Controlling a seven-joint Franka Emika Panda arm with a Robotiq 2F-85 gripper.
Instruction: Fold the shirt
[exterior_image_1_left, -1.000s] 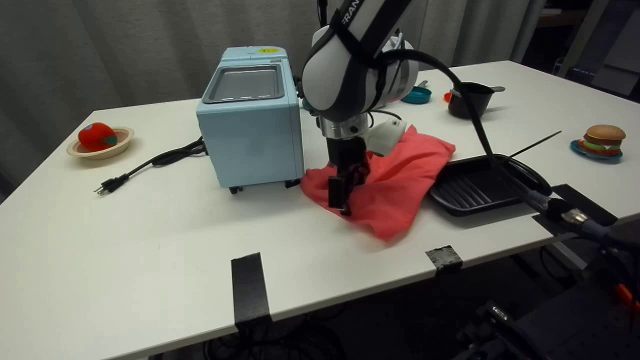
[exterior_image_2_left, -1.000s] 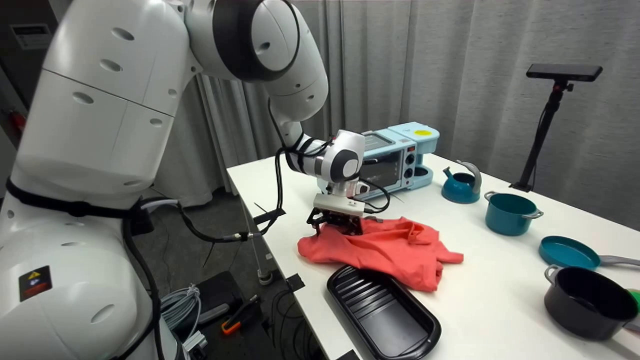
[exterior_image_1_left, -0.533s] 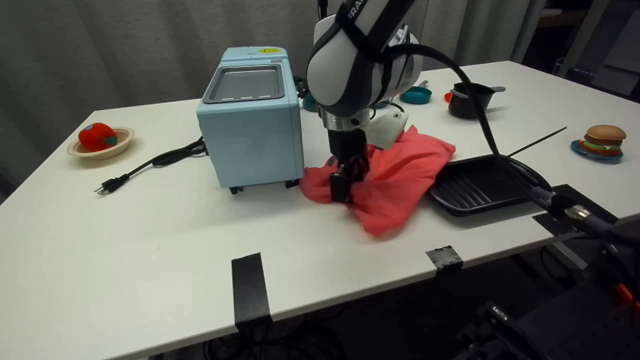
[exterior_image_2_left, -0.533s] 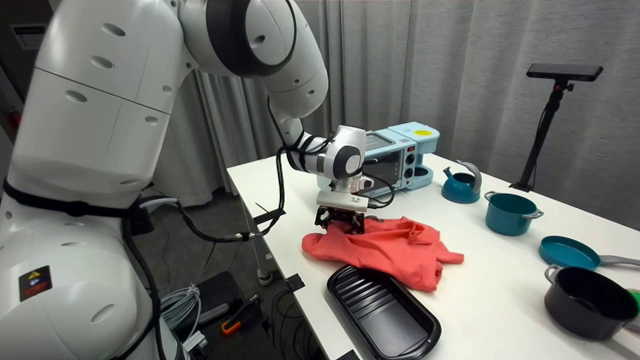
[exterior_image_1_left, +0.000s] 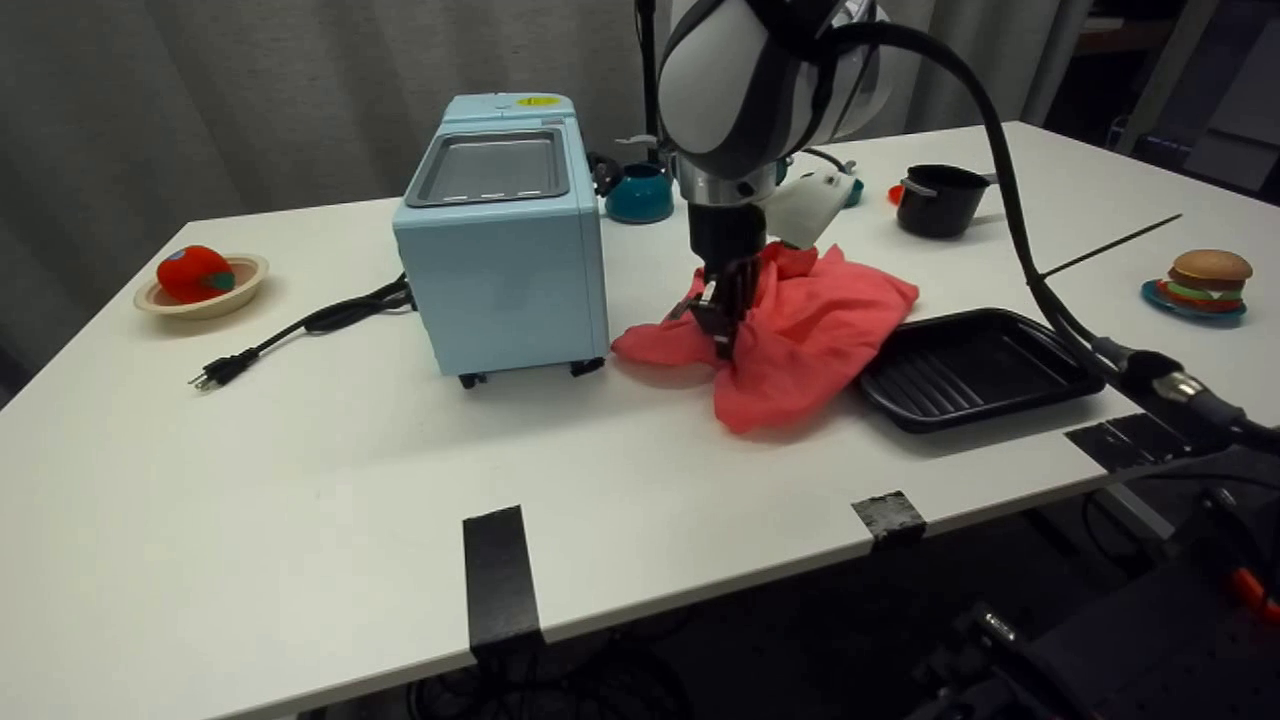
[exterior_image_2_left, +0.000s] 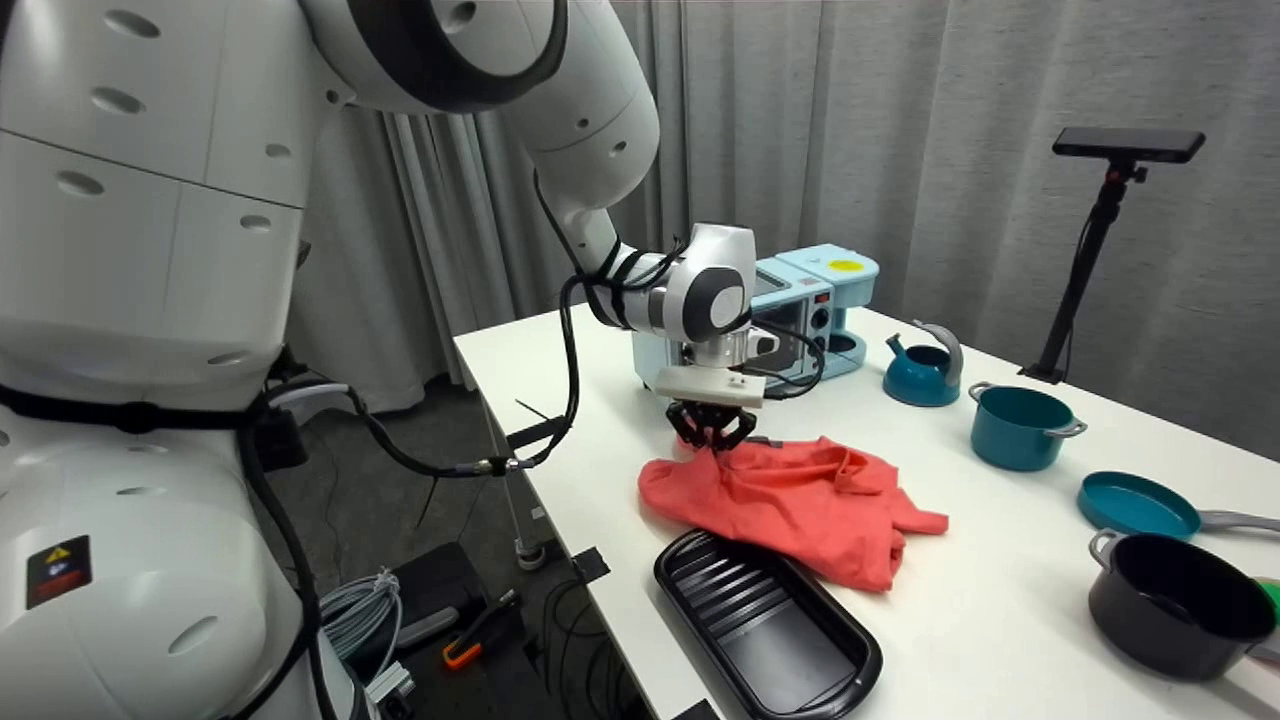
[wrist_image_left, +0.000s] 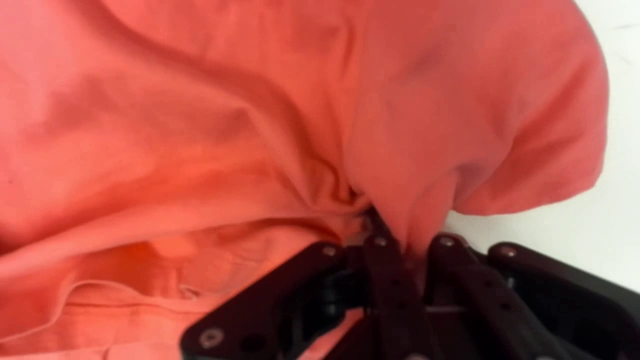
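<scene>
The coral-red shirt (exterior_image_2_left: 800, 505) lies rumpled on the white table, with one part drawn up into a peak under my gripper (exterior_image_2_left: 712, 440). In the wrist view its cloth (wrist_image_left: 440, 110) gathers into a narrow pleat that runs between the fingers, so the gripper (wrist_image_left: 412, 245) is shut on the shirt. Both fingertips are partly hidden by fabric. An exterior view shows the gripper (exterior_image_1_left: 722, 340) pointing down at the side of the shirt (exterior_image_1_left: 835, 325) nearer the toaster oven, with the rest of the cloth resting on the table.
The light-blue toaster oven (exterior_image_1_left: 510, 270) stands close beside the shirt. A black ridged tray (exterior_image_2_left: 770, 630) touches or nearly touches the opposite side of the cloth. Farther off are a teal kettle (exterior_image_2_left: 922, 370), a teal pot (exterior_image_2_left: 1025, 430), a teal pan (exterior_image_2_left: 1140, 505) and a black pot (exterior_image_2_left: 1175, 600).
The jaws have gone from wide apart to pinching the cloth. The gripper has risen slightly and shifted right in both exterior views, dragging the shirt a little with it.
</scene>
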